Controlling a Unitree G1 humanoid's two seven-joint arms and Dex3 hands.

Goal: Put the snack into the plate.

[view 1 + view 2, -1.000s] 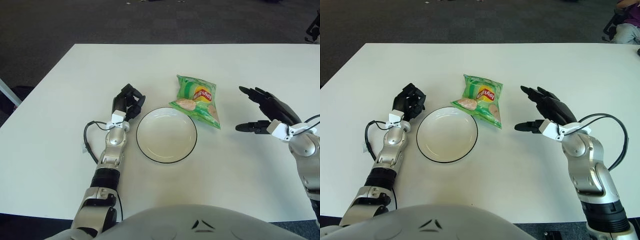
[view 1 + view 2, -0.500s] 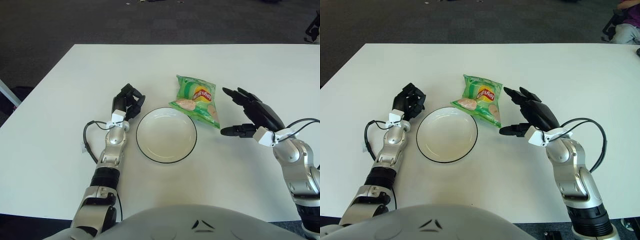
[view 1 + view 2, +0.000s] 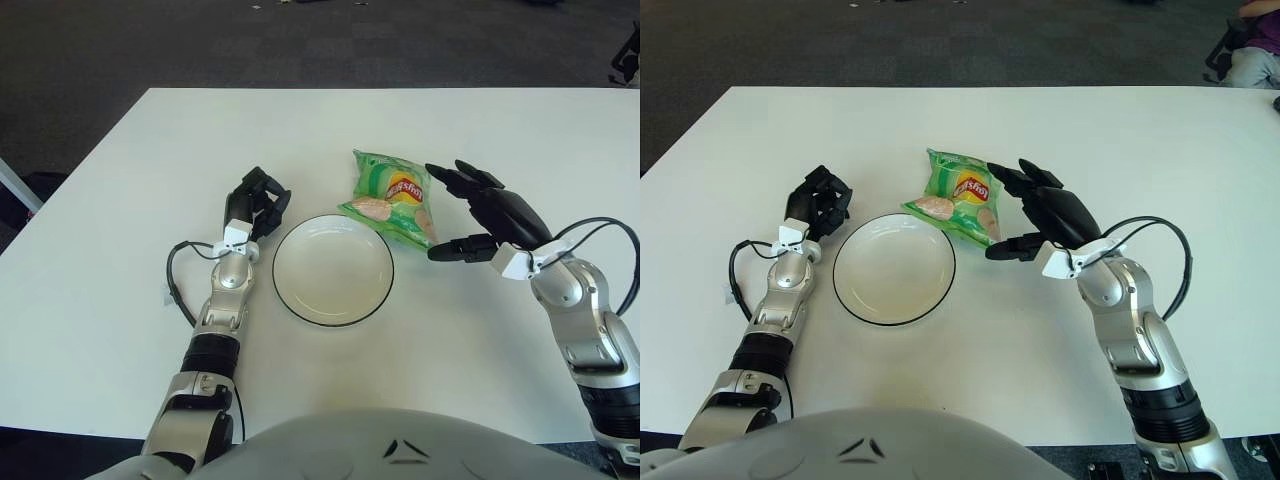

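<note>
A green bag of chips, the snack (image 3: 392, 200), lies flat on the white table just behind and to the right of the plate (image 3: 333, 270), a white dish with a dark rim. My right hand (image 3: 470, 215) hovers at the bag's right edge with fingers spread wide, thumb low near the bag's lower corner, holding nothing. My left hand (image 3: 255, 203) shows to the left of the plate, its fingers curled and empty.
The white table (image 3: 120, 200) stretches wide on all sides of the plate. A black cable (image 3: 178, 280) loops beside my left forearm. Dark carpet lies beyond the far table edge.
My right hand has moved left across the table, from well right of the bag to its right edge, staying open. The left hand, bag and plate have not moved.
</note>
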